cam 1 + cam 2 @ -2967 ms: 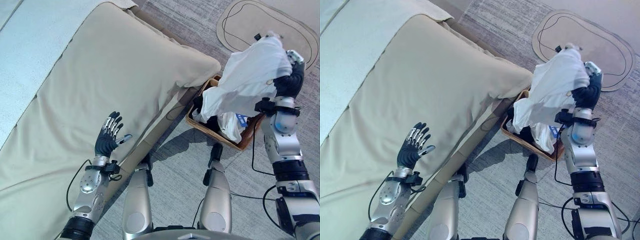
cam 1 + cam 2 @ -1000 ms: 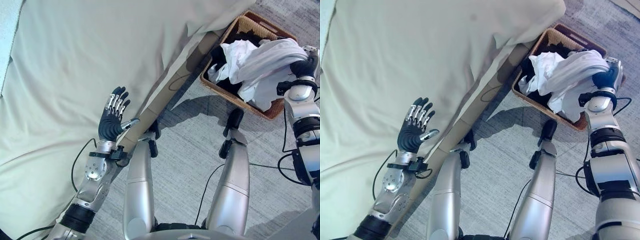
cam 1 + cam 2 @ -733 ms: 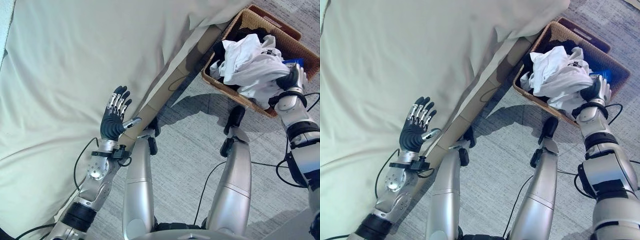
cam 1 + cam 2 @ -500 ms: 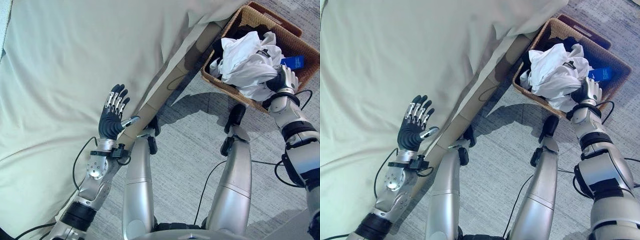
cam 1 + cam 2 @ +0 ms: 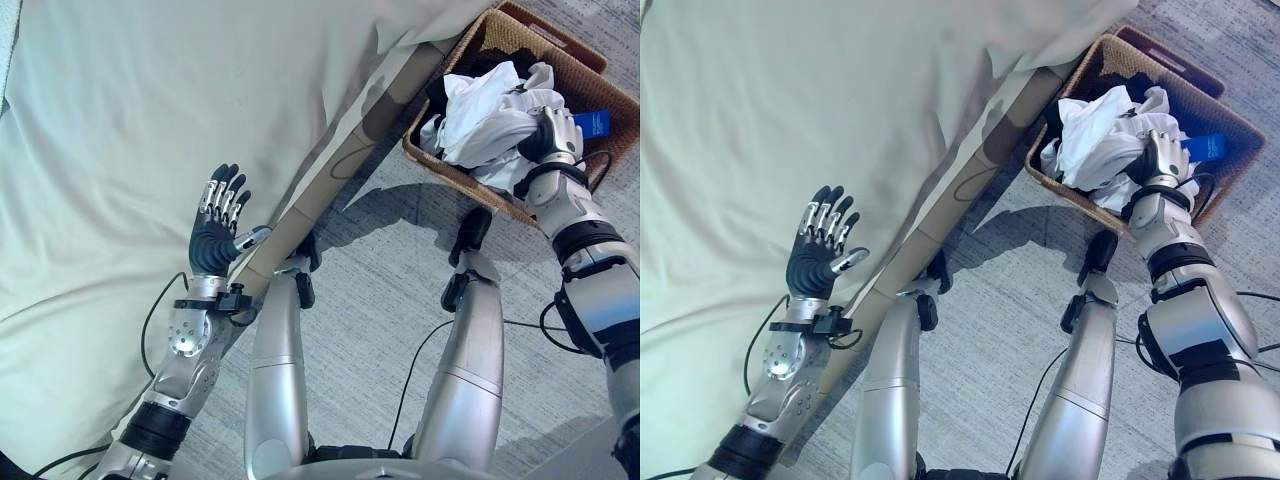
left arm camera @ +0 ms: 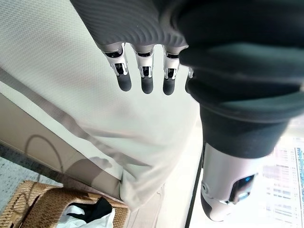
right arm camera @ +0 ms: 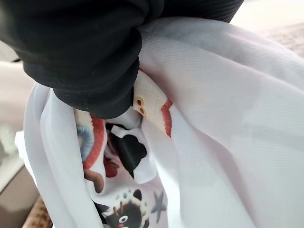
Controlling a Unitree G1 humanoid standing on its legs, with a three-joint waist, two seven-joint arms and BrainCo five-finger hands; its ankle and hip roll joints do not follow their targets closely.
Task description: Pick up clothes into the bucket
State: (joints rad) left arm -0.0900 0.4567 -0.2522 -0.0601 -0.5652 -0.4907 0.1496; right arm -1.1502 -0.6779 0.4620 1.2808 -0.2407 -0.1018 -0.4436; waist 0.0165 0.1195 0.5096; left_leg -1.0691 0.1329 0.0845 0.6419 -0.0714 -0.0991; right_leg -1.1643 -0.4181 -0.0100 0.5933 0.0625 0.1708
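Right hand (image 5: 556, 130) down inside the woven basket (image 5: 582, 75), pressed into the bunched white garment (image 5: 488, 113); fingers buried in the cloth, so cannot tell whether curled or straight. In the right wrist view, dark ribbed cover up against sheer white fabric (image 7: 228, 142) printed with small cartoon figures in red, black and blue; no readable writing on it. Under and beside the white garment, dark clothing (image 5: 1060, 120) along the basket's near-left inner wall. At the basket's far right, just past the right hand, a blue tag or packet (image 5: 593, 123) with small white print, too small to read. Basket on the grey carpet (image 5: 380, 300), tucked against the corner of the bed.

Left hand (image 5: 217, 235) raised over the edge of the bed, palm forward, fingers straight and spread, holding nothing. Behind it a beige bedsheet (image 5: 150, 130) draped over the mattress edge, with the bed's tan side panel (image 5: 960, 190) showing below the hem
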